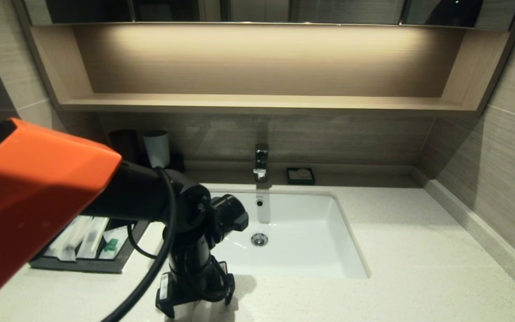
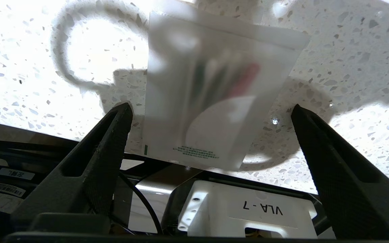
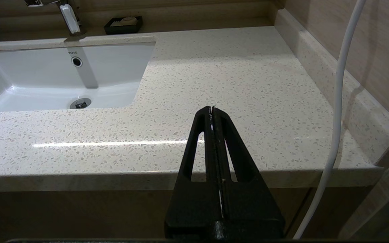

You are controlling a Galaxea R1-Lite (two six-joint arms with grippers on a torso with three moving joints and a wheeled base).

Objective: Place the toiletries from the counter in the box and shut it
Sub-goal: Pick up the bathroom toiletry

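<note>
Frosted sachet (image 2: 219, 101) lies between wide-spread left fingers (image 2: 113, 135) on the counter (image 2: 29, 50) — seen only from the left wrist.

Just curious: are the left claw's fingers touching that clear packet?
Apart. The left wrist view shows counter between each of the fingers and the packet; the left gripper is open.

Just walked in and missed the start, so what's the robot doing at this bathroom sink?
It is tidying toiletries into the box, which sits open on the counter left of the sink, with several packets already inside. The left gripper hangs open just above the counter in front of the sink, its fingers on either side of a frosted packet lying flat, not yet gripped. The right gripper is shut and parked higher than the counter top, holding nothing.
</note>
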